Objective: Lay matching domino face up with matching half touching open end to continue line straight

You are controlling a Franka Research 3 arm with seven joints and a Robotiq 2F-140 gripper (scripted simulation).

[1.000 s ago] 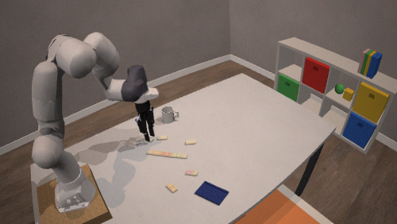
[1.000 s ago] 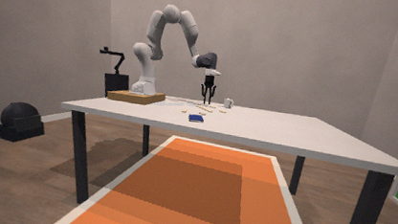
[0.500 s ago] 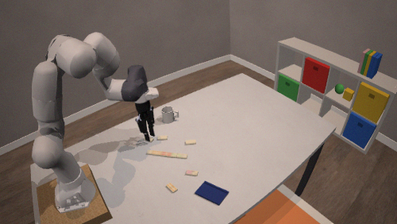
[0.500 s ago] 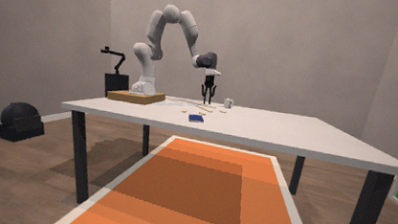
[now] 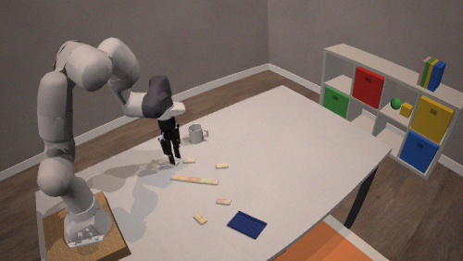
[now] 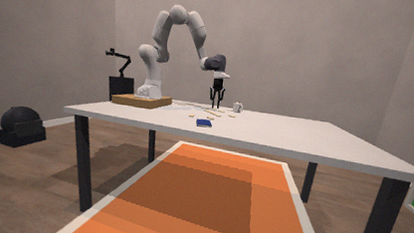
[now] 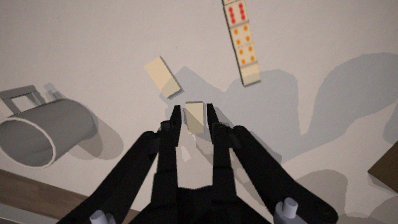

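your fingers (image 5: 174, 155) (image 6: 216, 102) stand partly open astride a blank-topped domino (image 7: 194, 118) near the line (image 5: 194, 180) (image 7: 242, 47). closing off-centre could skew it; releasing it near the line could knock that askew.

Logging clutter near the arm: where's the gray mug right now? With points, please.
In the top view, the gray mug (image 5: 195, 133) (image 6: 237, 108) (image 7: 75, 125) stands just right of the gripper (image 5: 176, 161) (image 6: 215, 107) (image 7: 194, 112), near the table's far edge; the wrist view shows it at left.

Dim light, soft overlapping shadows
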